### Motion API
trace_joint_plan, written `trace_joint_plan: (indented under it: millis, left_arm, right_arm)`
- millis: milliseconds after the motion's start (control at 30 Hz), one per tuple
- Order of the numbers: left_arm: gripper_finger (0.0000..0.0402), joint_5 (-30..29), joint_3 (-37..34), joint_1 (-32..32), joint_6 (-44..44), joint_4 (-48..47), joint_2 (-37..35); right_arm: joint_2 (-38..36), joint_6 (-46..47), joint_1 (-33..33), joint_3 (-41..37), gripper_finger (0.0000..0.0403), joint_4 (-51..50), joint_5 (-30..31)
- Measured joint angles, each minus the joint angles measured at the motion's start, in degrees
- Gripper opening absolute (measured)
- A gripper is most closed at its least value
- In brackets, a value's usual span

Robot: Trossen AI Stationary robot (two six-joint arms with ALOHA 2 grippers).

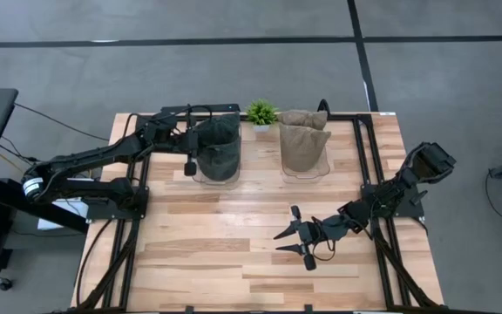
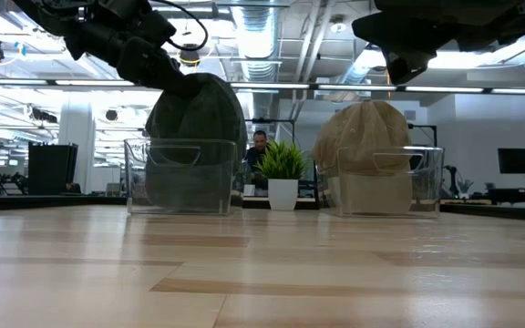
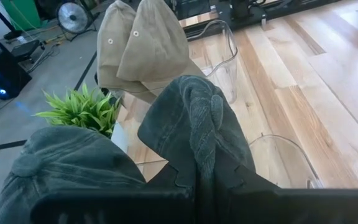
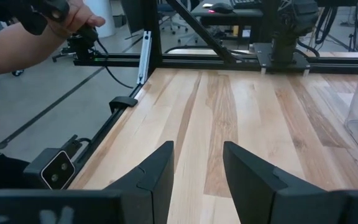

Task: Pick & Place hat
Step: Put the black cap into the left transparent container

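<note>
A dark green hat (image 1: 220,150) stands in a clear container (image 1: 234,179) at the far left of the table; it also shows in the low view (image 2: 194,118). My left gripper (image 1: 200,144) is shut on it at its top. Tan hats (image 1: 303,139) stand in a second clear container (image 2: 427,182) to the right. My right gripper (image 1: 299,237) hovers open and empty over the bare table's near right part, and its spread fingers show in its wrist view (image 4: 197,168). My left gripper pinches a raised fold of the dark green hat's cloth (image 3: 202,134) between its two fingers, at the hat's top. It comes slanting down from the table's left (image 2: 167,68). The hat's lower part stays inside the clear container (image 2: 180,187).
A small potted plant (image 1: 261,112) stands between the two containers at the far edge. More dark green cloth (image 3: 61,171) lies beside the held fold. Black frame rails (image 1: 369,166) run along the table's sides. A person's hand (image 4: 17,37) shows beyond the table's edge. Bare wood (image 1: 225,244) lies in front.
</note>
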Motion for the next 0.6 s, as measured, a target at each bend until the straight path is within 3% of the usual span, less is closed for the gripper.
trace_joint_plan:
  millis: [367,600]
  left_arm:
    - [0.0013,-0.3,0.0,0.0,0.0,0.4,0.0]
    - [0.0042,-1.1,0.0,0.0,0.4,1.3,0.0]
  right_arm:
    - [0.0,-0.1,0.0,0.0,0.0128,0.0,0.0]
    - [0.0,-0.1,0.0,0.0,0.0128,0.0,0.0]
